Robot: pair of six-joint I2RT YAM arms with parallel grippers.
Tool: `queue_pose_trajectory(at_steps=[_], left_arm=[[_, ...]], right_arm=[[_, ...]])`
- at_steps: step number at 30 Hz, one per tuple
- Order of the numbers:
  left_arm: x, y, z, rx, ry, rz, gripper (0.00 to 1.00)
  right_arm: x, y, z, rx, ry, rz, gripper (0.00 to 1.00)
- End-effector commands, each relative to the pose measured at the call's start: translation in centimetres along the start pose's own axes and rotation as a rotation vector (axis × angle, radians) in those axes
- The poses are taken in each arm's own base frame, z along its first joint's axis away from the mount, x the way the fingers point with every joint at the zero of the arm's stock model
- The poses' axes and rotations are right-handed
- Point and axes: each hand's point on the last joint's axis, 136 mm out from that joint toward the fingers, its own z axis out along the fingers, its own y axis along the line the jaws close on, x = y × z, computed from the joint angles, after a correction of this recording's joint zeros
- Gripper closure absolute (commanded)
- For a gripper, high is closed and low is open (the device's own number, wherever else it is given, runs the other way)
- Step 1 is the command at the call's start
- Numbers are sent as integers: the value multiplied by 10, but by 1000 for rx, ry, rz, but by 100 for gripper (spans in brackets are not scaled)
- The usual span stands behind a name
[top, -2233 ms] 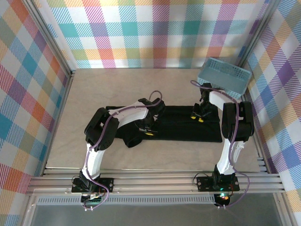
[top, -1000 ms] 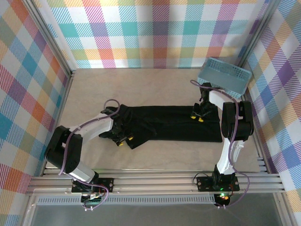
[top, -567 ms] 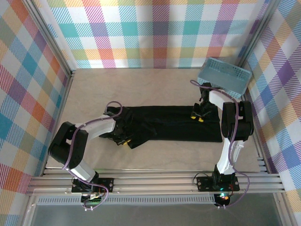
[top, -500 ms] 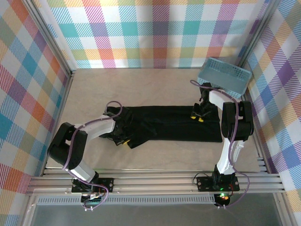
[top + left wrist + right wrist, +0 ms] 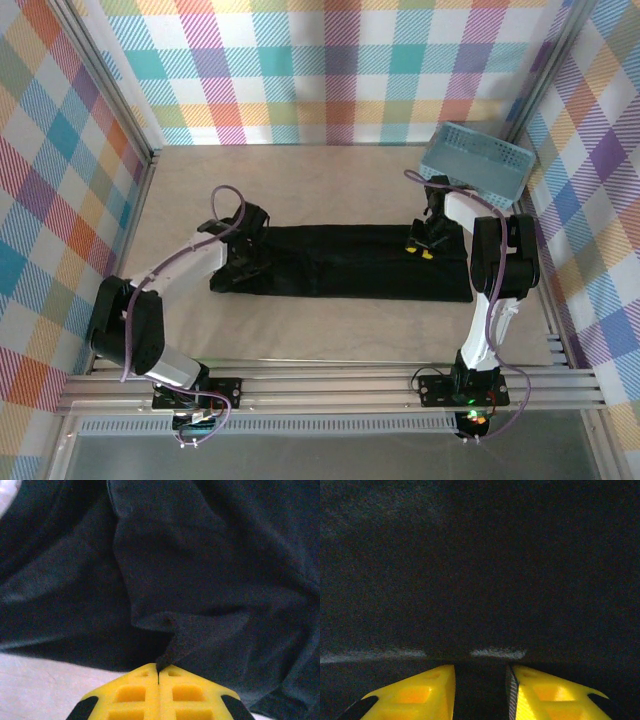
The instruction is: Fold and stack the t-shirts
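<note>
One black t-shirt (image 5: 350, 262), laid lengthwise across mid-table (image 5: 300, 180).
Left gripper (image 5: 158, 672): at the shirt's left end, jaws pressed together, pinching a ridge of fabric.
Right gripper (image 5: 480, 675): at the shirt's far right edge, jaws slightly apart over dark cloth; grip cannot be told.
Light blue basket (image 5: 475, 165): far right corner, just behind it.

Bright, even light overhead; wrist close-ups of t-shirt (image 5: 480, 570) dim, grainy.

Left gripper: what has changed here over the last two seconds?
The left gripper moved from mid-shirt to the t-shirt's left end, shut on a fold of fabric and drew that end out flatter. The right gripper, at the right end, and the basket stayed put.
</note>
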Motion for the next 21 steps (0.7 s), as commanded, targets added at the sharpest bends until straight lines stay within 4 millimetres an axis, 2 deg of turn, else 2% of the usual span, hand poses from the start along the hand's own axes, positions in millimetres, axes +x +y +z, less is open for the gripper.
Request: queue_pose_trajectory(at_steps=[1, 7, 12, 17, 19, 21], left_arm=[[-14, 12, 6, -74, -5, 70, 100], [-37, 21, 20, -132, -23, 71, 100], [-43, 33, 34, -206, -10, 96, 100], [-46, 46, 33, -295, -4, 115, 89], [-50, 51, 24, -319, -29, 105, 77], [-55, 56, 12, -347, -65, 84, 71]], right_arm=[[5, 2, 2, 0, 34, -10, 67], [4, 2, 2, -1, 34, -7, 67], [4, 2, 1, -1, 33, -3, 67], [4, 3, -1, 1, 32, -3, 67], [4, 3, -2, 1, 30, -4, 67], [2, 4, -5, 0, 24, -9, 67]])
